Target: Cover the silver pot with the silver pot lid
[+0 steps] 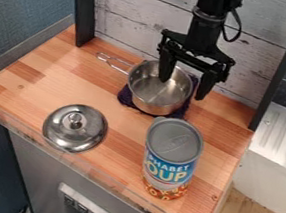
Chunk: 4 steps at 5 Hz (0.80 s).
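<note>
Whitewashed boards (129, 13) stand behind the bench (39, 70). Near its left front lies the lid (58, 129), so lifting and placing both remain. Farther right, the pot (161, 104) sits uncovered on a dark cloth (126, 96); my jaws hang spread and empty above it, behind the tall can (175, 142).

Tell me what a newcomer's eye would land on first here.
Probably the tall soup can standing at the front right of the wooden counter, with its bright blue label. Next, the shiny silver lid lying to its left, knob up, and the open silver pot behind them on a dark cloth, with the black gripper hanging over it, fingers apart.
</note>
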Each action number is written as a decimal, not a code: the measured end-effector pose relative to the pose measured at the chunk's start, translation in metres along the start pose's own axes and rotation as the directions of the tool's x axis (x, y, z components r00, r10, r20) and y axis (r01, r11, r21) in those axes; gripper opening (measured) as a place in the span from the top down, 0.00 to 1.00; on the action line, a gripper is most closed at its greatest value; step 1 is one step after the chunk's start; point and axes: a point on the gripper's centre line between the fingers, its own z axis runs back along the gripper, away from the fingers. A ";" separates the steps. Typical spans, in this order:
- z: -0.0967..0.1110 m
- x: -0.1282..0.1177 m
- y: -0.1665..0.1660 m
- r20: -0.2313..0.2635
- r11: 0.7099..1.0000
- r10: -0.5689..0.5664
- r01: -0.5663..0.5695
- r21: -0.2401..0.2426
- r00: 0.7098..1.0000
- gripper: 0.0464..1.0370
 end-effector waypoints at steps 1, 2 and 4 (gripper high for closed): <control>-0.015 -0.005 -0.001 -0.042 1.000 0.003 -0.003 -0.004 0.999 0.04; -0.010 -0.023 0.017 -0.031 0.999 0.005 -0.006 -0.044 1.000 0.04; 0.005 -0.060 0.064 0.048 0.996 0.040 -0.036 -0.081 0.998 0.04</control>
